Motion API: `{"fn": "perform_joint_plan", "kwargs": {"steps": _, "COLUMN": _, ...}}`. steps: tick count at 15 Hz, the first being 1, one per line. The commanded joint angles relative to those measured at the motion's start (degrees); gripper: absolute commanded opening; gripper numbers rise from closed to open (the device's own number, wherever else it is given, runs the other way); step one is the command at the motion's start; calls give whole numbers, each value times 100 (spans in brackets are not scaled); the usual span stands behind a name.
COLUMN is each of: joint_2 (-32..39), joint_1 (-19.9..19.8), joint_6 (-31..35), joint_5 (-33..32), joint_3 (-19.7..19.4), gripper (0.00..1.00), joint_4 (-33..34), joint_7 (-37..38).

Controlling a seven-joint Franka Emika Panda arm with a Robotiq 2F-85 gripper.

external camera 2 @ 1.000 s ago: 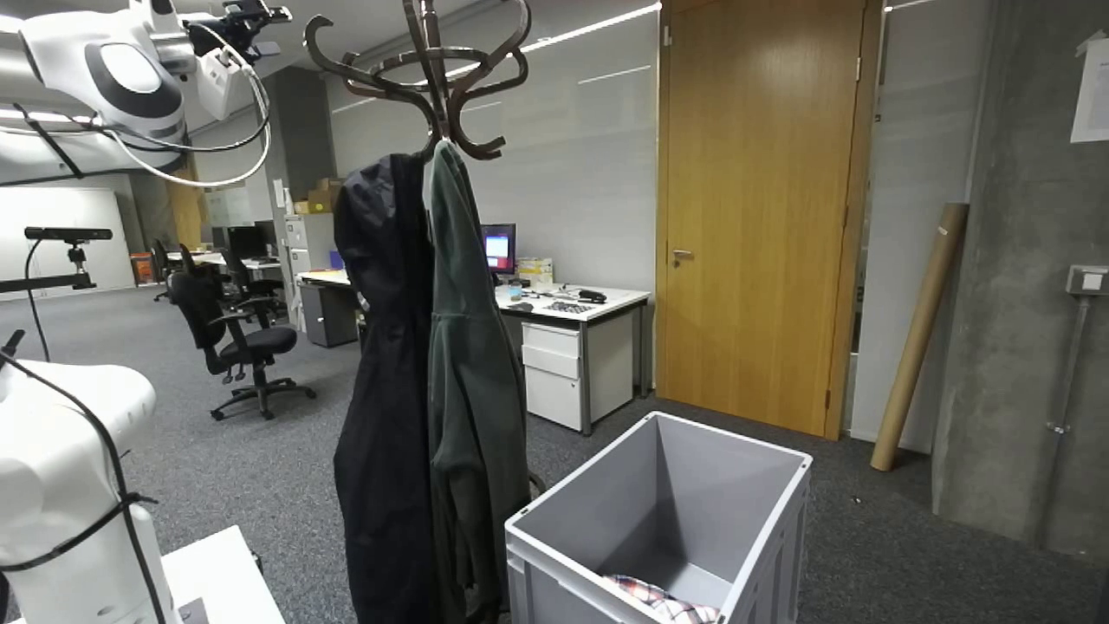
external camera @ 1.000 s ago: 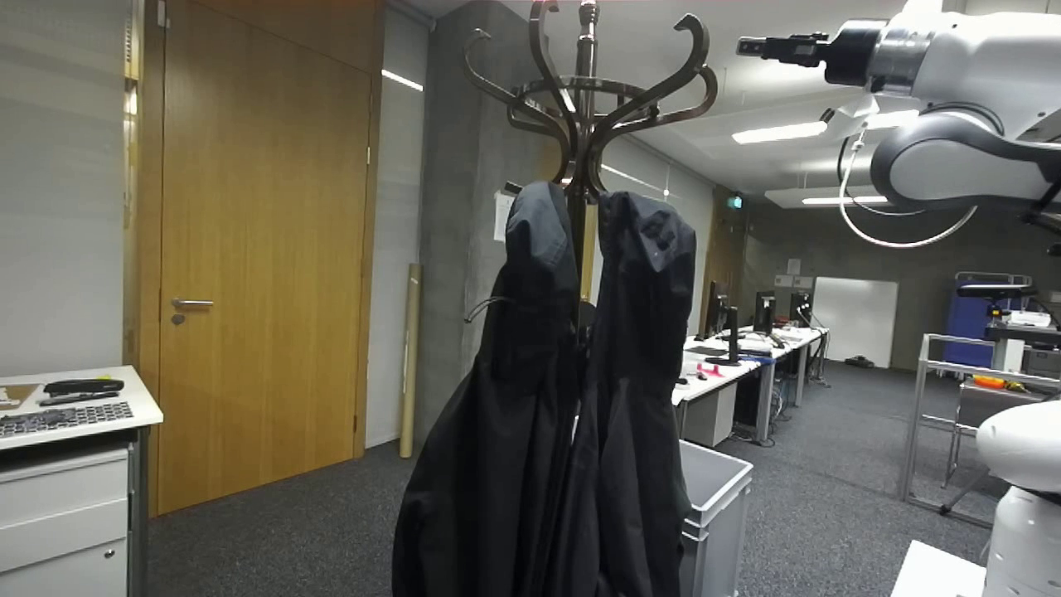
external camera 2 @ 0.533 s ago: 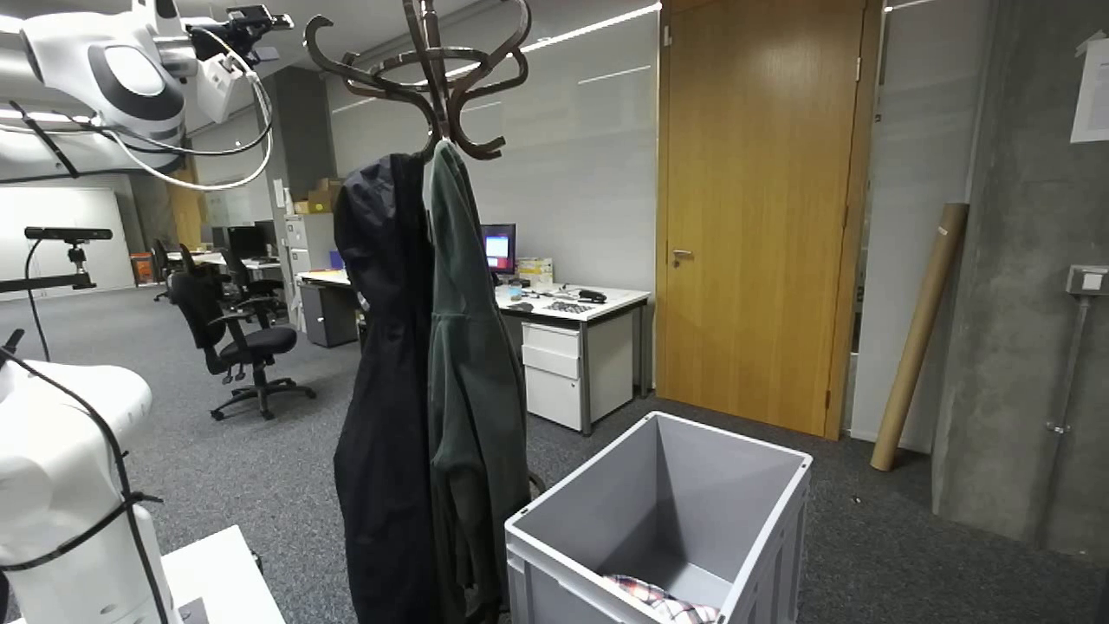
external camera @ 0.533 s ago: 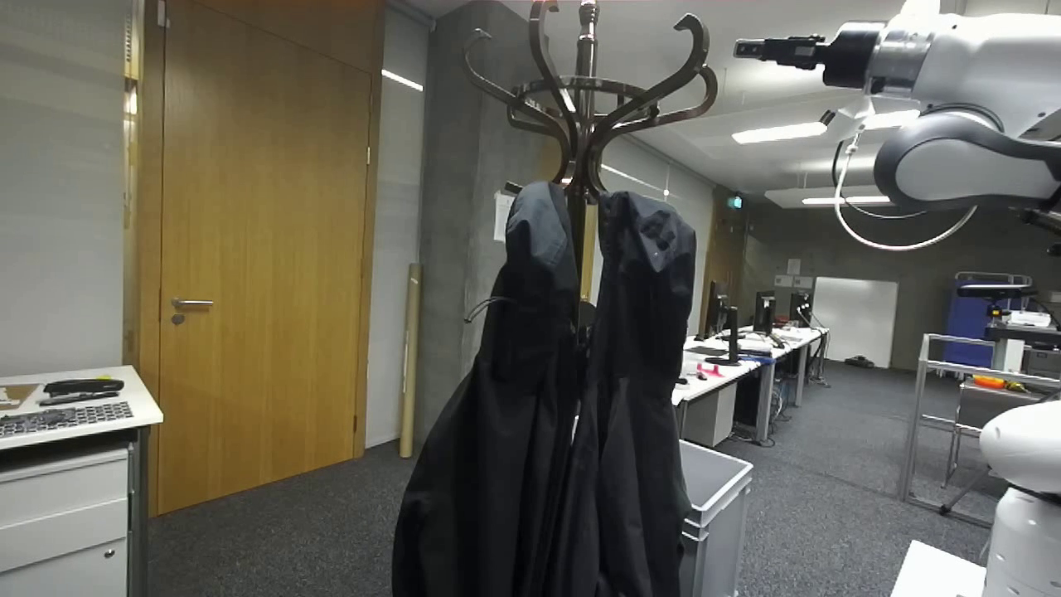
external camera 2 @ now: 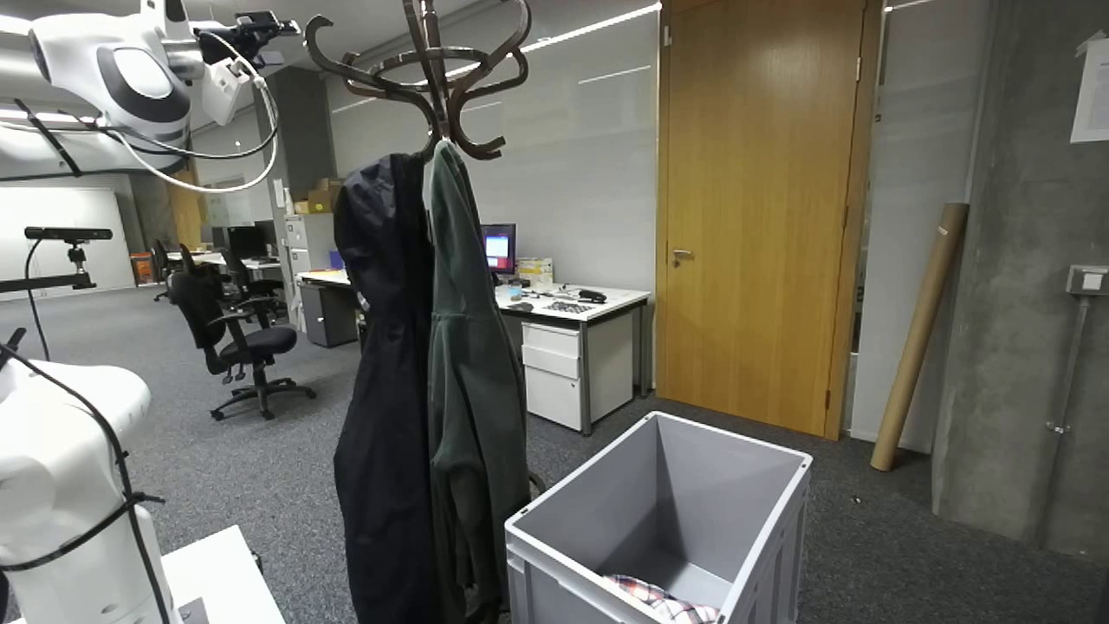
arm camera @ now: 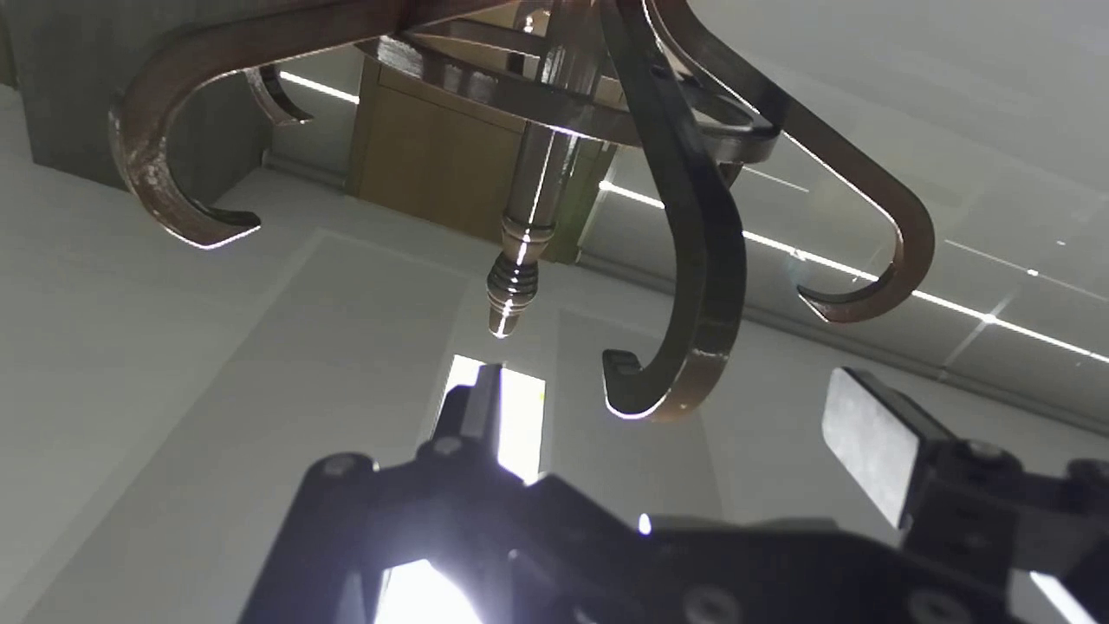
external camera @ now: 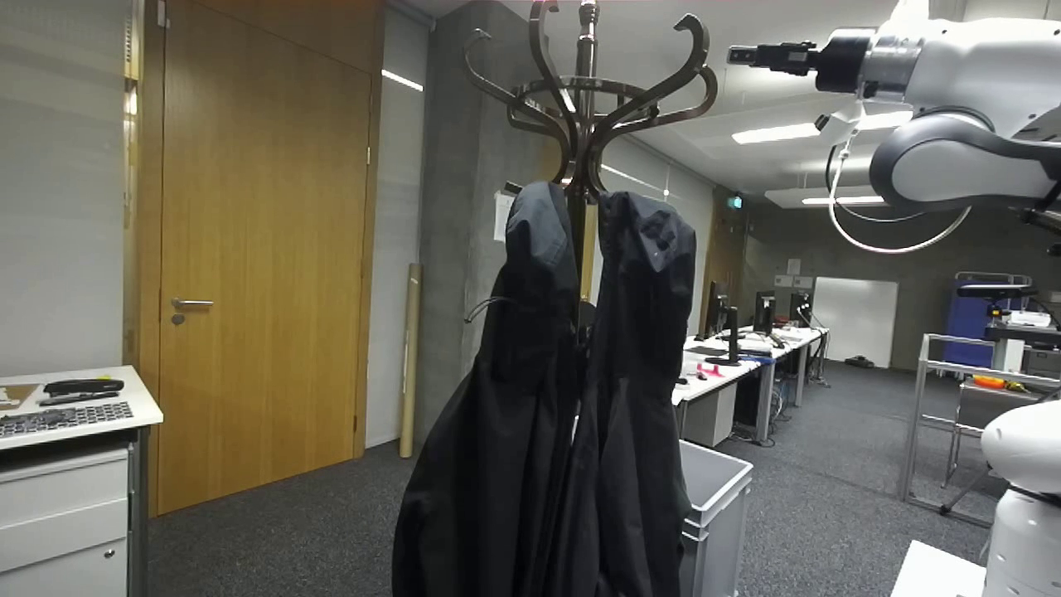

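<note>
My gripper is open and empty, with its two finger pads wide apart in the wrist view. It also shows in both exterior views, high up beside the top of a dark brown coat rack. The rack's curved hooks show in the wrist view, and the end of one hook appears between the fingers; I see no contact. A black jacket and a dark green garment hang from the rack below the gripper's height. The black jacket also shows in an exterior view.
A grey bin stands beside the rack with a checked cloth inside. A white desk with drawers, a wooden door, a cardboard tube and an office chair stand around. Cables hang from the arm.
My gripper has moved slightly toward the coat rack and a little lower. It stays open. The rack, the garments and the bin have not moved.
</note>
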Motion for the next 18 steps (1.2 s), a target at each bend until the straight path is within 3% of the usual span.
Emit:
{"fn": "perform_joint_plan", "kwargs": {"steps": 1, "joint_2": 311, "joint_1": 162, "joint_6": 112, "joint_5": -148, "joint_3": -55, "gripper": 100, "joint_4": 118, "joint_7": -29}}
{"fn": "perform_joint_plan", "kwargs": {"steps": 18, "joint_2": 1049, "joint_1": -186, "joint_6": 580, "joint_5": -136, "joint_3": 313, "gripper": 100, "joint_4": 551, "joint_7": -16}}
